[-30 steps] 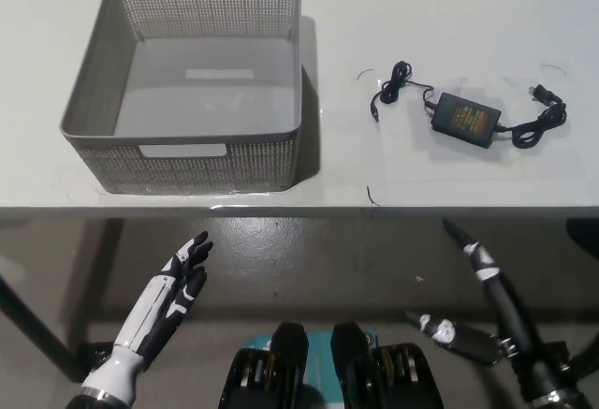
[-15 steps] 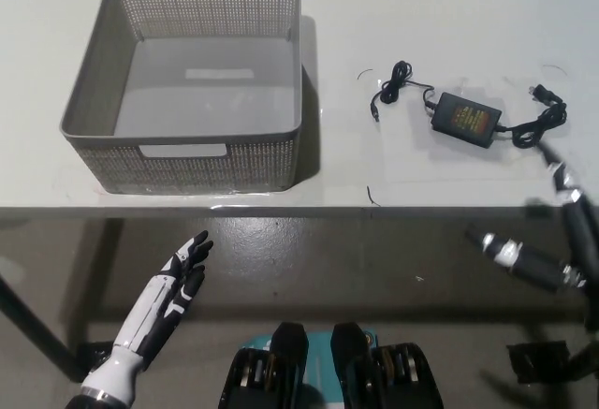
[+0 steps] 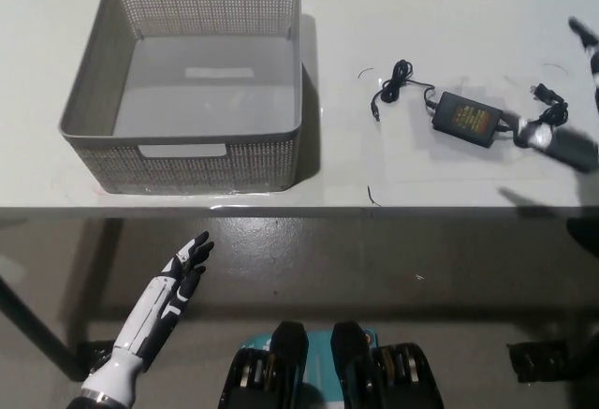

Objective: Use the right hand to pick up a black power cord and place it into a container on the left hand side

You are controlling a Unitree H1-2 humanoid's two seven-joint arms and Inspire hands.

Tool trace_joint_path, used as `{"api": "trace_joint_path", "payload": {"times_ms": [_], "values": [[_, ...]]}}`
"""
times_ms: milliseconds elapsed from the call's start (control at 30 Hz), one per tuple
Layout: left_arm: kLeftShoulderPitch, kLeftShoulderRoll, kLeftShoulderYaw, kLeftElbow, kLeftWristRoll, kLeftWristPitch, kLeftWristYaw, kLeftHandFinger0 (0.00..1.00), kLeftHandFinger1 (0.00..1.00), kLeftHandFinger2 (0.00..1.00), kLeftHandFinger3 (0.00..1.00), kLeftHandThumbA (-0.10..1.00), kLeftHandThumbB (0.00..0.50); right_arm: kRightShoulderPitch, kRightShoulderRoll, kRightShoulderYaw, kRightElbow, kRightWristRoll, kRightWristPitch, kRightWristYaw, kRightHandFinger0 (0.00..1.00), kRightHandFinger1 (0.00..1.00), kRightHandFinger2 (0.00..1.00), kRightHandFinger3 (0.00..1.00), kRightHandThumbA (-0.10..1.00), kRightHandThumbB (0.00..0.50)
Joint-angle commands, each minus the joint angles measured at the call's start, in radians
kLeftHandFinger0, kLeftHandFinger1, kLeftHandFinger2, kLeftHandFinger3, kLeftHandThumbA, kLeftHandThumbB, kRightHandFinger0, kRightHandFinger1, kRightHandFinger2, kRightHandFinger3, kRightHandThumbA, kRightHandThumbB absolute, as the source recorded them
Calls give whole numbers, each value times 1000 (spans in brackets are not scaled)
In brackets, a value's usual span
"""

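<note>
The black power cord with its rectangular adapter brick [image 3: 466, 119] lies on the white worktop [image 3: 421, 16], right of the grey perforated plastic basket [image 3: 192, 77] and apart from it. The black right hand [image 3: 576, 114] is blurred at the right edge, just beside the cord's plug end; whether its fingers are spread or closed cannot be told. The white left hand [image 3: 173, 287] rests low at the left, below the worktop edge, fingers spread, holding nothing.
</note>
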Motion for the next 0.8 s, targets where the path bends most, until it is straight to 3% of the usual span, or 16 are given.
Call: {"api": "trace_joint_path", "payload": {"times_ms": [0, 200, 333, 500, 767], "values": [[-8, 11, 8, -23, -11, -37, -12, 1000, 1000, 1000, 1000, 1000, 308, -114, -43, 46, 42, -121, 40, -33, 1000, 1000, 1000, 1000, 1000, 500], [-4, 15, 9, -22, -11, -53, -14, 1000, 1000, 1000, 1000, 1000, 296, -232, -63, 120, 172, -175, 77, -25, 1000, 1000, 1000, 1000, 938, 500], [-5, 13, 10, -13, -13, -63, -12, 1000, 1000, 1000, 1000, 1000, 298, -315, -80, 169, 261, -190, 118, 29, 1000, 1000, 1000, 1000, 958, 500], [-5, 12, 9, -21, -5, -57, -11, 1000, 1000, 1000, 1000, 1000, 287, -397, -87, 197, 379, -128, 122, 118, 1000, 1000, 1000, 1000, 1000, 500], [12, 11, 13, -34, -12, -51, -15, 1000, 1000, 1000, 1000, 1000, 277, -483, -81, 258, 517, -109, 164, 237, 1000, 1000, 1000, 1000, 960, 500]]}}
